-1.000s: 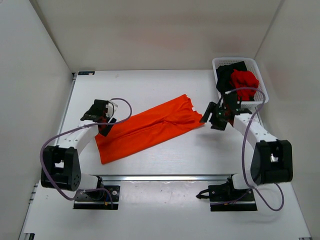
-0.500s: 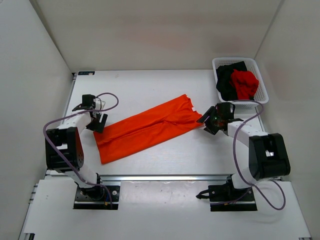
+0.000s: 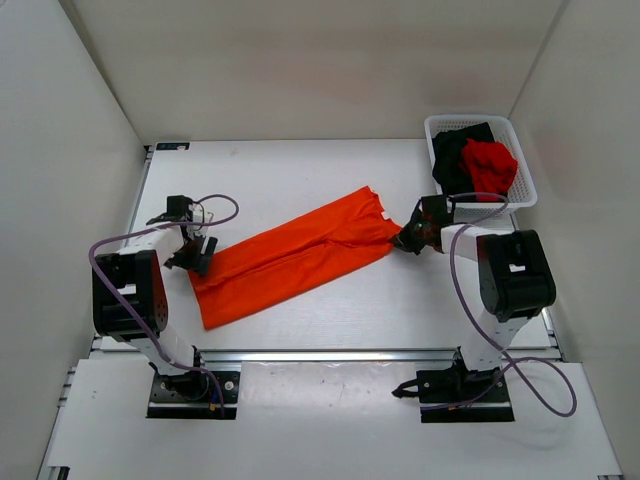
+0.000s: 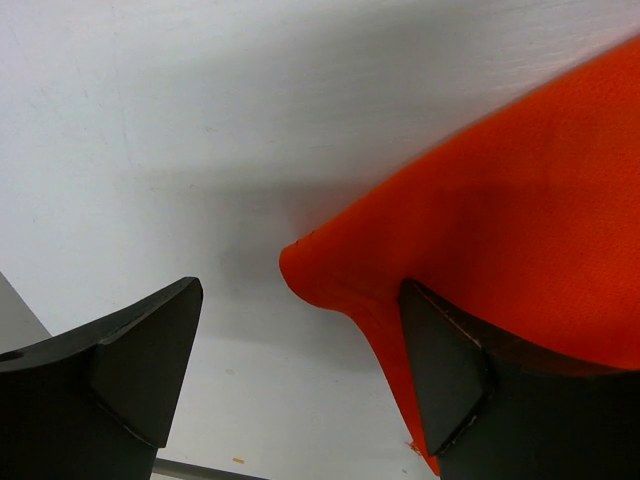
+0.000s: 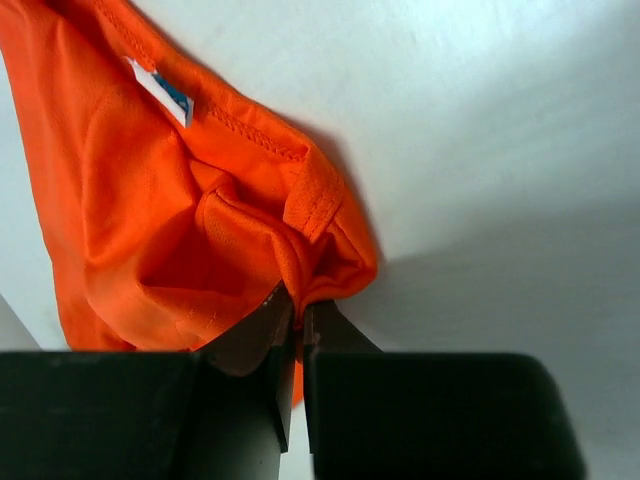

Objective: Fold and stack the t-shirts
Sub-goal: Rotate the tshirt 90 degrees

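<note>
The orange t-shirt (image 3: 295, 255) lies folded into a long strip across the middle of the table (image 3: 300, 180). My right gripper (image 3: 408, 240) is shut on the strip's right, collar end, and the cloth (image 5: 200, 230) bunches up between its jaws (image 5: 298, 315). My left gripper (image 3: 197, 258) is open at the strip's left end. The orange corner (image 4: 320, 270) lies between its fingers (image 4: 440, 370), and one finger rests over the cloth. The black t-shirt (image 3: 455, 160) and the red t-shirt (image 3: 490, 165) lie crumpled in the basket.
A white mesh basket (image 3: 525, 165) stands at the back right of the table. White walls close in the table on three sides. Both arm bases (image 3: 185, 385) sit on a rail at the near edge.
My right gripper has moved left onto the shirt's collar end and shut on it. My left gripper has swung down to the shirt's left corner and stays open.
</note>
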